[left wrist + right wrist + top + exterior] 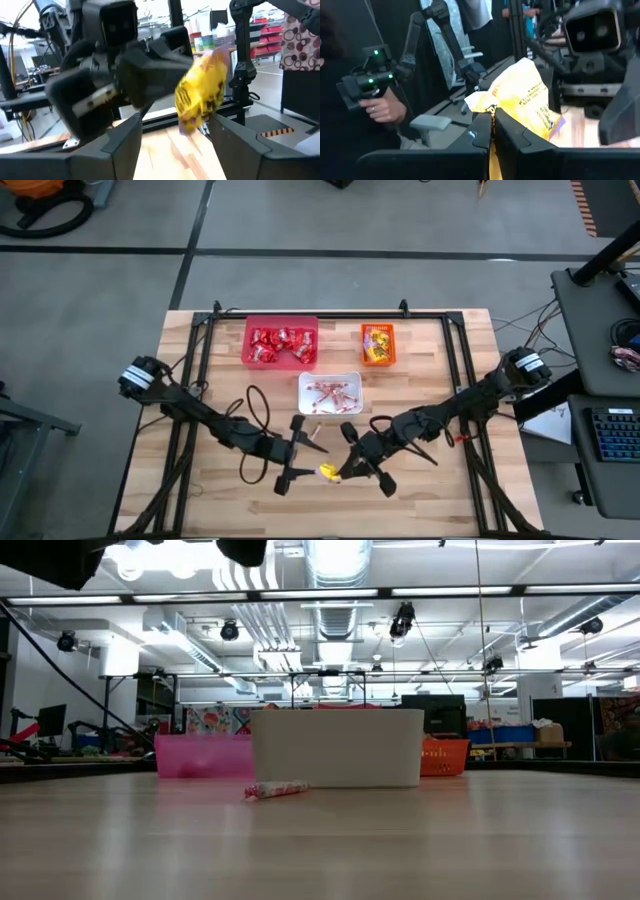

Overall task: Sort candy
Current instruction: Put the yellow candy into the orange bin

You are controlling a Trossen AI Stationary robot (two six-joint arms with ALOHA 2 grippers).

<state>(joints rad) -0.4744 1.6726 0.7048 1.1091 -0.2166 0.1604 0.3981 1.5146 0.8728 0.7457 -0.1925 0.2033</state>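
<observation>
My right gripper [340, 470] is near the table's front middle, shut on a yellow-orange candy packet [327, 472] that is lifted off the table. My left gripper [312, 462] faces it from the left and is open. In the left wrist view its fingers [120, 145] stand on either side of the packet [202, 92], apart from it. One red-and-white stick [275, 790] lies flat on the table in front of the white bin [338, 748]. My right gripper pinches the packet's lower edge [492, 117] between its two fingers. The fingers come about level from the table's right side. The packet [520, 95] stands up above and past the fingertips, crumpled and clear of the table.
At the back stand a pink-red bin [281, 321] with red packets, an orange bin [378, 328] with yellow-orange packets, and in front of them the white bin [330, 377] with sticks. Black rails [300, 313] frame the table. A person's hand [377, 107] holds a device beyond the table.
</observation>
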